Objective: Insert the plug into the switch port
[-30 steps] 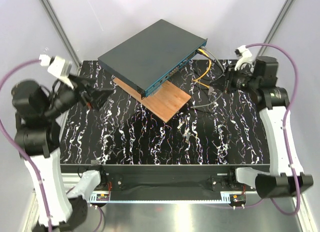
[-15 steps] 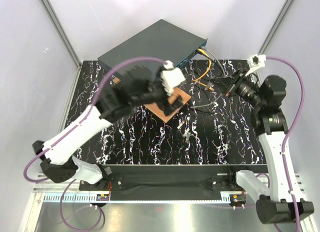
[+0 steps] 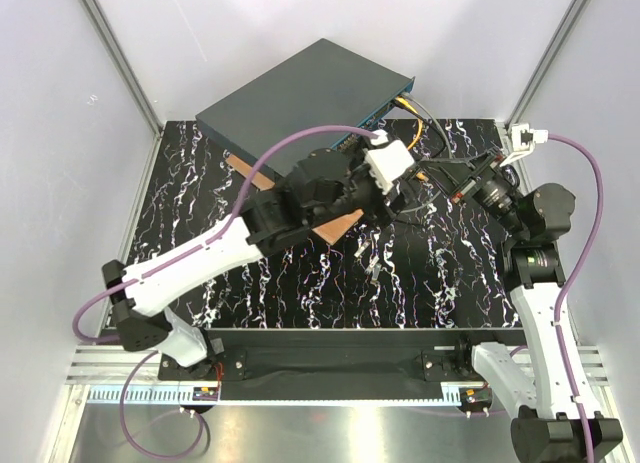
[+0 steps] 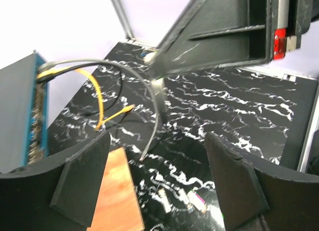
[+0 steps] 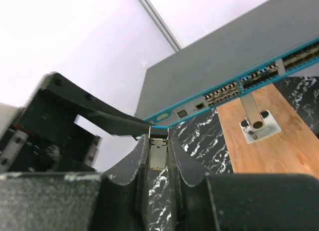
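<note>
My right gripper (image 5: pixel 158 140) is shut on the plug (image 5: pixel 158 156), a small silver-grey piece with a black and blue tip. Its tip points at the left end of the switch's (image 5: pixel 224 56) teal front face (image 5: pixel 259 74) and stands well short of it. From above, the switch (image 3: pixel 300 98) lies at the back, partly on a wooden board (image 3: pixel 335 226). There my right gripper (image 3: pixel 440 173) hovers right of the board, and the plug is too small to make out. My left gripper (image 3: pixel 408 195) is close beside it. Seen from the wrist, the left gripper (image 4: pixel 157 137) is open and empty above the table.
Yellow cables (image 3: pixel 412 138) and a long grey cable (image 4: pixel 154 96) run from the switch's right end over the table. Two small pale pieces (image 4: pixel 197 201) lie on the table below the left fingers. A metal bracket (image 5: pixel 256 123) stands on the board.
My left arm has swung from the far left across the table to the middle, ending close to the right gripper. The right arm has shifted and turned its gripper leftward, still holding the plug.
</note>
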Robot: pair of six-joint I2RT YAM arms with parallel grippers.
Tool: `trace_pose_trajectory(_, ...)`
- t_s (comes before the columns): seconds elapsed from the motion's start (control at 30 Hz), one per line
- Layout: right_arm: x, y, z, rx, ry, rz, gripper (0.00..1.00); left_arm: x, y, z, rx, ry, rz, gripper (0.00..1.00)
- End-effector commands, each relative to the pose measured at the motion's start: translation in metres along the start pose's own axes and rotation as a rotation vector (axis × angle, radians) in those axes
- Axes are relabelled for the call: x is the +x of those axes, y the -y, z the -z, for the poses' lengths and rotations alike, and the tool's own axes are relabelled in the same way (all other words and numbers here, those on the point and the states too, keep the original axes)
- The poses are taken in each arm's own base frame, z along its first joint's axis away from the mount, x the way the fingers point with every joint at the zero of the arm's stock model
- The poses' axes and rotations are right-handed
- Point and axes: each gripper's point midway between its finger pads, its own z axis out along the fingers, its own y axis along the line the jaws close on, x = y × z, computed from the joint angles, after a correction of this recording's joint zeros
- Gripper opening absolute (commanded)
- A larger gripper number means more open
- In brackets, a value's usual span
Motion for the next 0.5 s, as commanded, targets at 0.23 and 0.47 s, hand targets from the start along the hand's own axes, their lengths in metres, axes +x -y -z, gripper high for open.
trace_pose_trajectory(0.23,-0.01,-0.03,0.009,-0.095,0.055,0.028,0.0,-0.034,-0.003,-0.024,-0.036,0.12,-0.001,0.66)
trace_pose_trajectory(0.47,-0.004,-0.024,0.01,-0.074,0.046,0.007,0.0,-0.036,-0.005,-0.024,-0.041,0.125,0.003,0.47)
